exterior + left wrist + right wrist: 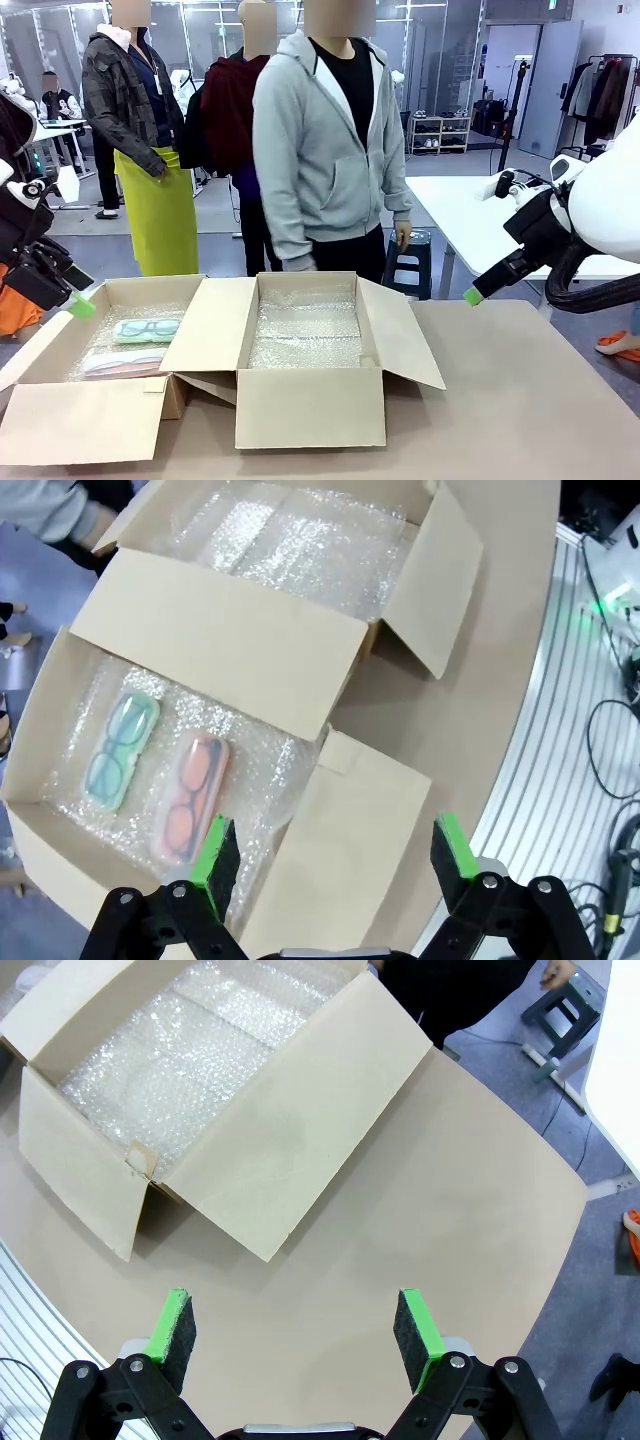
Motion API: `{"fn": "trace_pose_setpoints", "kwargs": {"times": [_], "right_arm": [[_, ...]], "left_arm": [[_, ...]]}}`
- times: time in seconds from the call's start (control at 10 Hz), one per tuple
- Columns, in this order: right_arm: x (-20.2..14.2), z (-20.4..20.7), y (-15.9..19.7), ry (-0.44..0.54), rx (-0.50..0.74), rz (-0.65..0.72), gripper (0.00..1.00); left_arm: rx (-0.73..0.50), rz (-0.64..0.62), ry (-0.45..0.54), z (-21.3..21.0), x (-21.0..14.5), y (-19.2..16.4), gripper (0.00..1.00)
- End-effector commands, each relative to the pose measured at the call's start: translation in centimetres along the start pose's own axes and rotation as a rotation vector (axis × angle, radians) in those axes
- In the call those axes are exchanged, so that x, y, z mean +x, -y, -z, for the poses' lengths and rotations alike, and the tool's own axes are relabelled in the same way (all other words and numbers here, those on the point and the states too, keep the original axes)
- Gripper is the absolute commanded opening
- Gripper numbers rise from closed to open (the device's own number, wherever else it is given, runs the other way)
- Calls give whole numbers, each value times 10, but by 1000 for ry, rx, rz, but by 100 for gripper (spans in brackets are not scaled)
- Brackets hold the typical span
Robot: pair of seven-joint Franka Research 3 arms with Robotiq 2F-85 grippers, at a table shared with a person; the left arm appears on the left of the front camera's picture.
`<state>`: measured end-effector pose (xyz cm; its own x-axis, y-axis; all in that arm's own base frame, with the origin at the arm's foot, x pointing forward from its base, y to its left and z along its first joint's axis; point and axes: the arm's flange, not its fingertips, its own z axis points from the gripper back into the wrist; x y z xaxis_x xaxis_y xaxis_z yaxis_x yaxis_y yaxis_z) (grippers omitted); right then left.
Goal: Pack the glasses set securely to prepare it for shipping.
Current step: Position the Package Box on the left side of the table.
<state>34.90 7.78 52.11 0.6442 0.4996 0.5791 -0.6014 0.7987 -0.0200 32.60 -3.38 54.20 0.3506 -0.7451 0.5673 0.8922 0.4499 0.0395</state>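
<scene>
Two open cardboard boxes on the brown table [520,400], both lined with bubble wrap. Left box [60,420] holds the glasses set: mint green case [146,329] lying flat toward the far side, clear pinkish case [122,362] just beside it, nearer the robot, both on the bubble wrap, frames visible inside. In the left wrist view the green case [120,750] and pinkish case [193,797] lie side by side, roughly parallel, close but whether they touch I can't tell. Right box [310,405] has bubble wrap inside, flaps spread outward; one flap overlaps the left box's edge. Left gripper [335,860] hangs above the left side of the left box, jaws spread wide, nothing between them; in the front view it sits at the left edge [80,305] over the box's left flap. Right gripper [295,1330] is over bare table, well apart from the right box [250,1160], jaws wide apart, holding nothing; one green pad [473,295] shows in the front view. Person in grey hoodie [320,150] stands at the far side behind the right box, arms down.
</scene>
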Motion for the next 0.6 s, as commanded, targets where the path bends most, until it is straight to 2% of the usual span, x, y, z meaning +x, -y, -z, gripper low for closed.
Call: {"fn": "trace_pose_setpoints", "kwargs": {"times": [0.0,0.5], "right_arm": [[1,-1,-1,1,-8,-1,100],[1,-1,-1,1,-8,-1,100]], "left_arm": [[23,-2,-3,0,3,0,97],[23,-2,-3,0,3,0,97]]}}
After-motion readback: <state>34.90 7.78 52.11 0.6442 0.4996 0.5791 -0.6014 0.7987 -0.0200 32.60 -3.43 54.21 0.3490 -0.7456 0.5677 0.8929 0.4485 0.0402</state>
